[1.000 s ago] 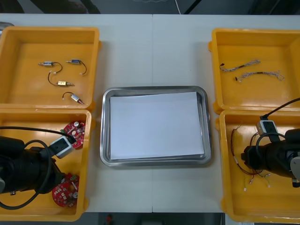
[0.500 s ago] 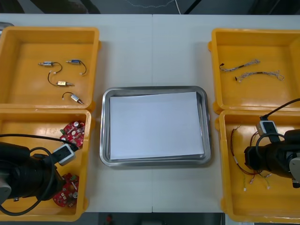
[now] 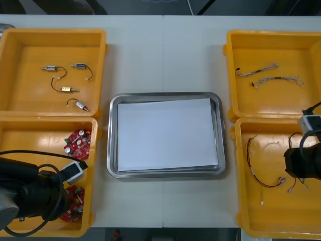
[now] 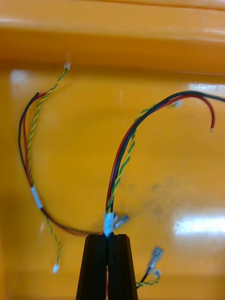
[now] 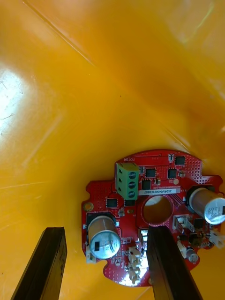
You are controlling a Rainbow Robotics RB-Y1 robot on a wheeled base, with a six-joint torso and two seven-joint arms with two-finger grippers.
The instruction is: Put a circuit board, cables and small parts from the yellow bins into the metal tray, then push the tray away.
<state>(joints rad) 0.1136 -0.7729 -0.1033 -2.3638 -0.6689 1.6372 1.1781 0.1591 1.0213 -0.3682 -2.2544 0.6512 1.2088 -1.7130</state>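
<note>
My right gripper (image 4: 108, 246) is shut on a red and yellow cable (image 4: 119, 164), pinching it at its white band, above the floor of the near right yellow bin (image 3: 241, 201). That cable (image 3: 266, 178) hangs out in front of and behind my right gripper (image 3: 303, 163). A second cable of the same kind (image 4: 33, 154) lies beside it. My left gripper (image 5: 105, 262) hangs open over a round red circuit board (image 5: 150, 211) in the near left bin (image 3: 30, 133); one finger (image 5: 168, 262) overlaps the board's edge. Another board (image 3: 76, 142) lies farther back. The metal tray (image 3: 113, 140), white inside, sits in the middle.
The far left bin (image 3: 15, 100) holds several small metal parts (image 3: 62, 80) with black leads. Two twisted pale cables (image 3: 271, 75) lie in the far right bin (image 3: 235, 60). Bare table stretches beyond the tray.
My right gripper has shut on the cable and lifted it. My left arm has slid nearer, uncovering the far board and settling over the near one.
</note>
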